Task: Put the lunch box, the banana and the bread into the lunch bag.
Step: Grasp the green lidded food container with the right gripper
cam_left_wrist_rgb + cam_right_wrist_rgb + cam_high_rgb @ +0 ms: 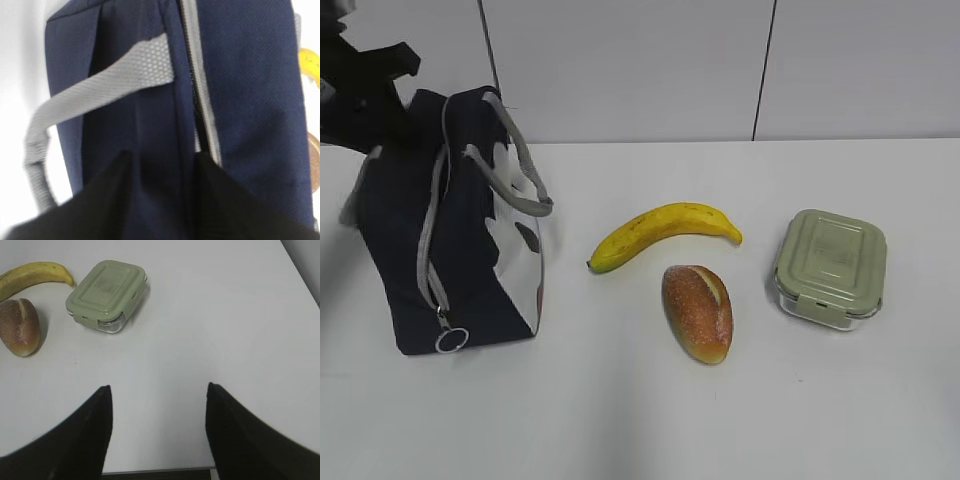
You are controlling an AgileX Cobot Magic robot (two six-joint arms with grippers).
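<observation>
- Exterior view, far left: I see my left arm reaching in behind the lunch bag (460, 225), which stands on the table (640, 420) with its grey zipper running down the near face to the ring pull (451, 340) at the bottom. From here the bag reads as closed, or nearly so.
- Left wrist view: the left gripper (161, 167) hangs right over the navy fabric, its dark fingers closing with a fold of it between them, one near the zipper (200, 100), which looks slightly parted. I cannot tell whether they touch the cloth.
- Centre of the table: the banana (665, 231) lies on its side, and the bread (699, 312) sits just in front of it. Both are outside the bag, well apart from it.
- Right of them: the lunch box (830, 267) rests flat, lid clipped on, also untouched.
- Right wrist view: the right gripper (159, 405) hovers over bare table, fingers wide apart and empty, the lunch box some way ahead.
- My judgement: nothing is packed yet. Opening the bag comes first; all three items remain.
</observation>
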